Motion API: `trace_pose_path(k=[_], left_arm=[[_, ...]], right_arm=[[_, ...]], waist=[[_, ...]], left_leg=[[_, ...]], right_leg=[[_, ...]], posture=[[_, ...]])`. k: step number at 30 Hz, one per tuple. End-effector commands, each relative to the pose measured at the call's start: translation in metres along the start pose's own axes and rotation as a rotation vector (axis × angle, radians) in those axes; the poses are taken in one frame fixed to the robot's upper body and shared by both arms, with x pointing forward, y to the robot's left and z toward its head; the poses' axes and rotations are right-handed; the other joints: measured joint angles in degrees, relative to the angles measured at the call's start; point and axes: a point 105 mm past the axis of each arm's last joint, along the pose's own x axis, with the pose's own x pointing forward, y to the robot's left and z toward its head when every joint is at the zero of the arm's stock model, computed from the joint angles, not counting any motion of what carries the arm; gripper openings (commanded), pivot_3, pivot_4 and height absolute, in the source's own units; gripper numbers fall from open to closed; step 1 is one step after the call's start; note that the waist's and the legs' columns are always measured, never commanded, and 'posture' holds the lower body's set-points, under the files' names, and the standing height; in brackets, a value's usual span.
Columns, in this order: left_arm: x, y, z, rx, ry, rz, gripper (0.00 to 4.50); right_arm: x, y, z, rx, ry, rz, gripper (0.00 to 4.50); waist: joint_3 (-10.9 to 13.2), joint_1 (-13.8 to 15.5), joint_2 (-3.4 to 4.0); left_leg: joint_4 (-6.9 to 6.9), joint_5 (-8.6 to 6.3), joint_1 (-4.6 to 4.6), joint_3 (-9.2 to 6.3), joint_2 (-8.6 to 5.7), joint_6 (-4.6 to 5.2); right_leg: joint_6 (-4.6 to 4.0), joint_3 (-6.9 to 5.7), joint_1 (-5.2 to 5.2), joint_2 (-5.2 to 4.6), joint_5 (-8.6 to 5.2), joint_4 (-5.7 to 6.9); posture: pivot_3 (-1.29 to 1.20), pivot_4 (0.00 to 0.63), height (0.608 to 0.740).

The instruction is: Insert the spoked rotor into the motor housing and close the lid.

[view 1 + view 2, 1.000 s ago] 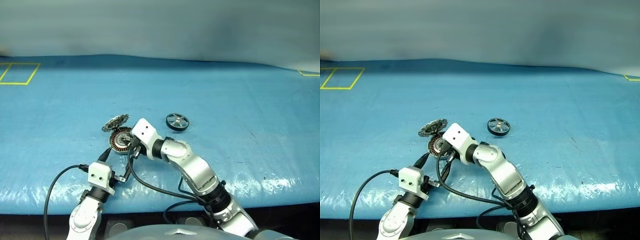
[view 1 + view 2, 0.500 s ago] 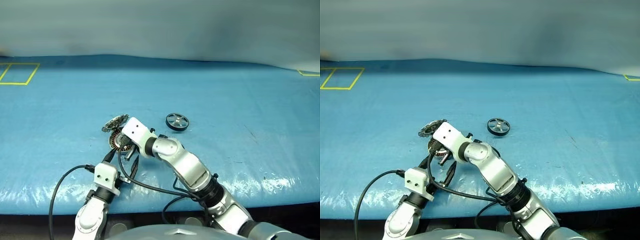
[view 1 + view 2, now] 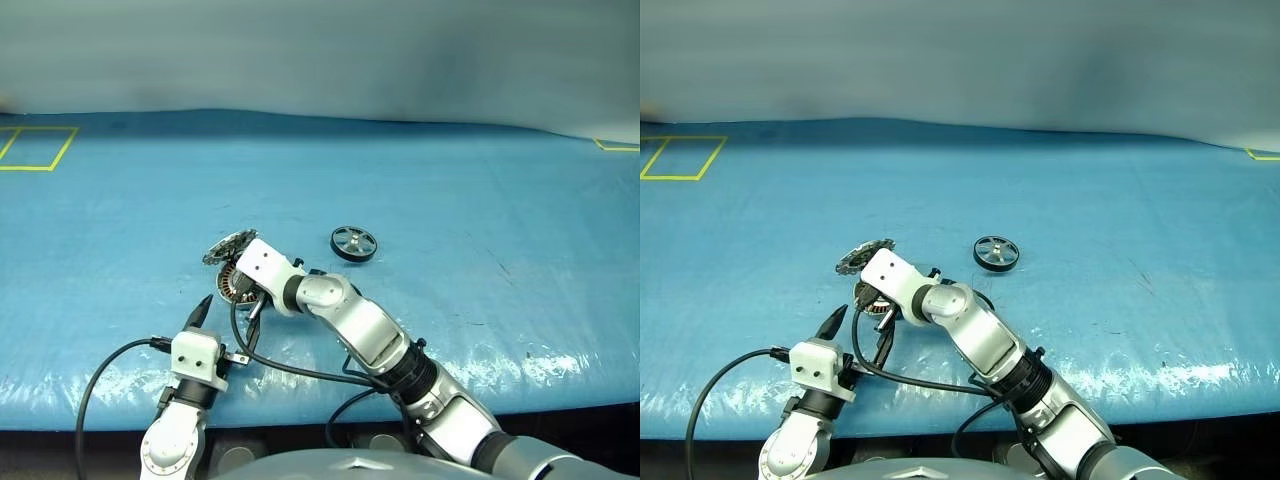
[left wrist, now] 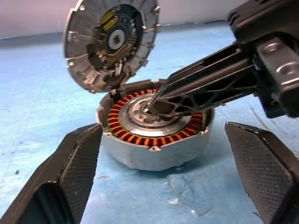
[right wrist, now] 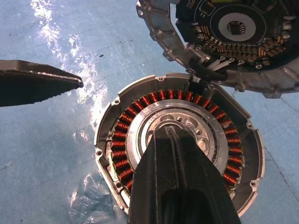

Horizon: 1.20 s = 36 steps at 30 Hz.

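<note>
Left eye view: motor housing (image 3: 238, 284) left of frame centre on the blue table cover (image 3: 480, 200), its lid (image 3: 228, 246) hinged up at the far-left rim. Spoked rotor (image 3: 354, 243) lies flat just right of centre, apart from the housing, nothing touching it. Right gripper (image 3: 250, 297) reaches in from lower right across the midline, angled down over the housing's near side, so the rotor sits behind and to the right of its wrist. Left gripper (image 3: 222, 318) sits low left, pointing up-frame at the housing. Right eye view: same layout; the right arm looks the nearer to the rotor (image 3: 997, 253), but must first back off the housing (image 3: 870, 294). Left wrist view: housing (image 4: 154, 140) dead ahead between the left fingers (image 4: 74, 163), which stand spread wide on either side, holding nothing; lid (image 4: 110, 44) tilted open above it, patterned face showing. Right gripper's (image 4: 148, 108) tip rests at the central hub, fingers pressed together. Right wrist view: its own fingers (image 5: 180, 182) closed flat against each other, empty, tip over the hub inside the copper windings (image 5: 122, 140); a left fingertip (image 5: 39, 86) enters from the left edge. Judgement: rotor not yet fetched; the cavity is open and ready
</note>
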Motion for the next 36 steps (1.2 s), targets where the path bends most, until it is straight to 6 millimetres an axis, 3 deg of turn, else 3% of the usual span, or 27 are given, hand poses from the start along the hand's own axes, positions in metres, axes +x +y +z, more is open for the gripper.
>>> trace_pose_path(k=[1, 21, 36], left_arm=[[0.0, 0.005, 0.015, 0.017, -0.057, 0.018, 4.5], [0.004, -0.004, 0.008, -0.017, -0.046, -0.006, 4.5], [0.003, -0.008, 0.008, -0.02, -0.044, -0.012, 4.5]], right_arm=[[0.003, 0.004, 0.009, -0.027, -0.025, 0.018, 0.02], [0.0, -0.015, -0.015, -0.051, 0.106, -0.015, 0.02], [0.006, -0.012, -0.02, -0.036, 0.124, -0.012, 0.02]], waist=[[0.0, 0.0, 0.0], [0.0, 0.0, 0.02], [-0.1, -0.3, 0.16]], left_leg=[[0.0, 0.0, 0.0, 0.0, 0.0, 0.0], [0.1, 0.0, 0.15, 0.0, 0.0, 0.0], [0.15, 0.0, 0.22, 0.0, 0.0, 0.0]], right_leg=[[0.0, 0.0, 0.0, 0.0, 0.0, 0.0], [0.0, 0.0, -0.03, 0.0, 0.0, 0.0], [0.01, 0.0, -0.01, -0.01, 0.01, 0.01]], posture=[[0.0, 0.15, 0.74], [0.0, 0.15, 0.74], [0.0, 0.15, 0.74]])
